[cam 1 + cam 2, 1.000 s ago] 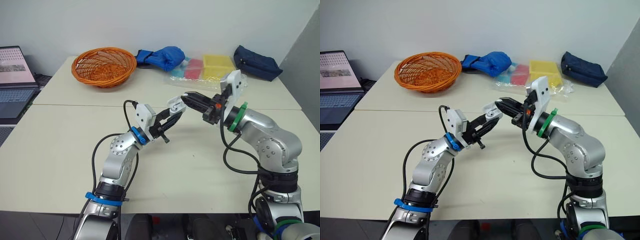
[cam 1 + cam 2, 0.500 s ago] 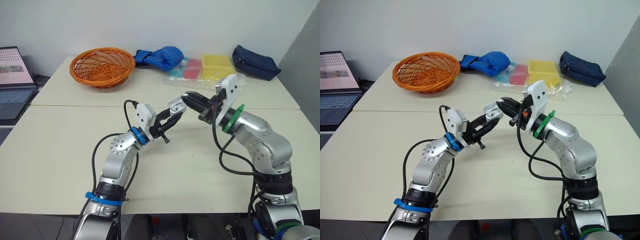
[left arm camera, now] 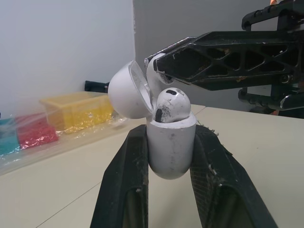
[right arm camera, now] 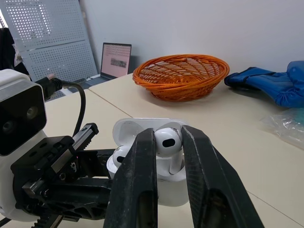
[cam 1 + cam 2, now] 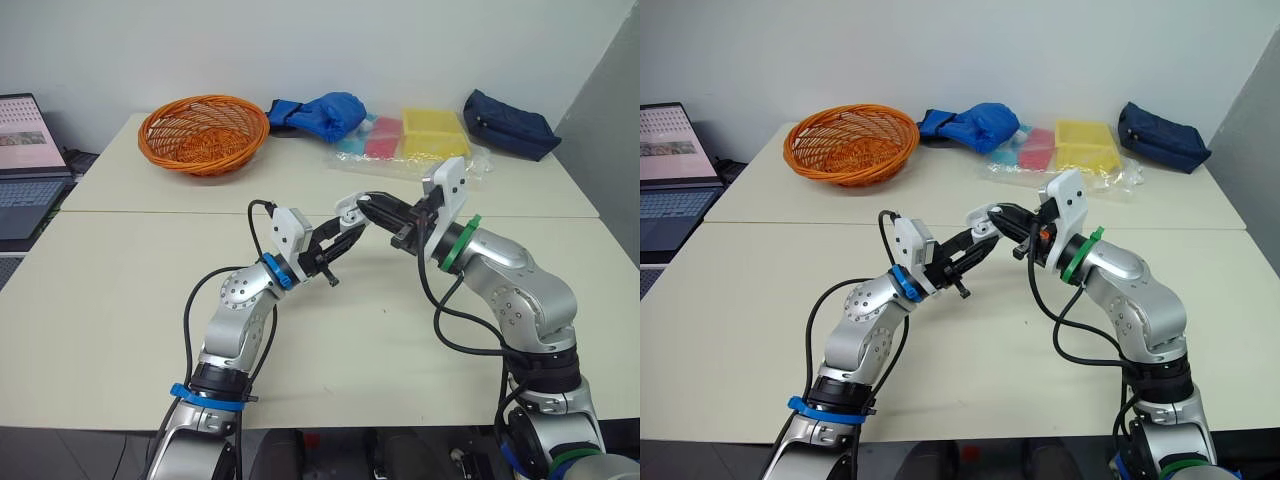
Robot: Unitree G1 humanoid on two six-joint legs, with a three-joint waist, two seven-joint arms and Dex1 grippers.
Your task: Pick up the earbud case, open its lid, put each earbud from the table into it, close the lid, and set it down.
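Hovering above the counter (image 5: 120, 300), the left gripper (image 3: 167, 135) clamps the earbud case (image 3: 170, 154) (lid (image 3: 127, 90) flipped open, one earbud (image 3: 171, 103) seated inside), while the right gripper (image 4: 167, 133) pinches the second earbud (image 4: 167, 142) just over its mouth.

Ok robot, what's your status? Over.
Left gripper shut on small white plastic earbud case, lid open. Right gripper shut on white earbud at case's opening. Nothing blocking.

I have the head pair looking forward and down over the counter (image 5: 120, 290), toward 12 o'clock. The left wrist camera peers along its fingers (image 3: 123, 190) toward 2 o'clock and the right toward 10, both close in. All four views share the earbud case (image 3: 171, 147).
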